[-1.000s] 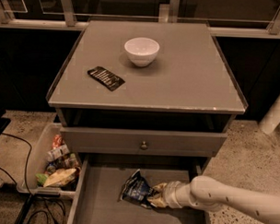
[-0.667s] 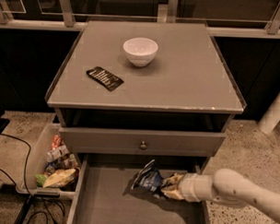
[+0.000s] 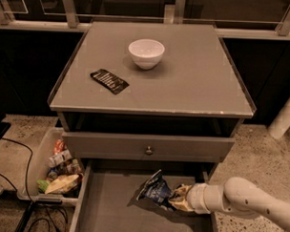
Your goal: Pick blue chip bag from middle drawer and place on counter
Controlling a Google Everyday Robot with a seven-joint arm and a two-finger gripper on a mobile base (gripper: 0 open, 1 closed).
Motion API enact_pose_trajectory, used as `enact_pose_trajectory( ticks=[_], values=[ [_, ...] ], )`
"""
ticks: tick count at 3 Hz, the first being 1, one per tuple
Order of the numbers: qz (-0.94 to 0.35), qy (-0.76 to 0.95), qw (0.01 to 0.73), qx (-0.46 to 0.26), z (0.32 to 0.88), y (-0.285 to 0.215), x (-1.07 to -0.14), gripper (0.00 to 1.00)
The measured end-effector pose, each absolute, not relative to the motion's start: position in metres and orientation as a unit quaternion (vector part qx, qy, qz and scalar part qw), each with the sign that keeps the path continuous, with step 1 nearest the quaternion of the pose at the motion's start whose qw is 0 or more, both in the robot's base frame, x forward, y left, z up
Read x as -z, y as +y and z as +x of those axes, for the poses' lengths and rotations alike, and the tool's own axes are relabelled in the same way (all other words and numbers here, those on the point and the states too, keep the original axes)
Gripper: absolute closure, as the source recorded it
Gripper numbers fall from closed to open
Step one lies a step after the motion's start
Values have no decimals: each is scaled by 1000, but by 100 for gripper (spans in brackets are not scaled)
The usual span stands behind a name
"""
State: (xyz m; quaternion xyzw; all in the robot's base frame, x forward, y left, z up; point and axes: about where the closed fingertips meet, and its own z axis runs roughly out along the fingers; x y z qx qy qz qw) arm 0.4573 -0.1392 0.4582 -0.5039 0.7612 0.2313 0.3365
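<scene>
Camera view: the pick is underway and the placing has not begun. The gripper (image 3: 176,199) reaches in from the right over the open middle drawer (image 3: 108,210), and its jaws are clenched on the right-hand edge of the blue chip bag (image 3: 154,189). The bag hangs tilted, its free end pointing up and left, with a shadow on the drawer floor beneath it, so I judge it to be lifted clear of the floor and not resting on it. It is still inside the drawer's outline and below the closed drawer front with the round knob (image 3: 148,150). What is left, as I read it, is to draw the bag out past that front, raise it above the rim and set it on the tabletop (image 3: 198,86). There the white bowl (image 3: 146,53) and a flat black packet (image 3: 109,81) lie near the left and the middle, well apart from the right half. A bin of mixed snacks (image 3: 34,158) stands on the ground left of the cabinet.

Against the frame from a second ago, the bag lay lower and flatter nearer the drawer's middle; it now sits higher, more on edge and a little further right, and the arm has pulled back to the right with it. The bowl and the packet have not moved
</scene>
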Motion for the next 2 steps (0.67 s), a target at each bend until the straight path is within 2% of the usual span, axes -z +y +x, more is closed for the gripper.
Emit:
enact_pose_trajectory(
  ticks=[2],
  values=[
    [-525,750,358,-183,430,-156,-521,100]
  ],
)
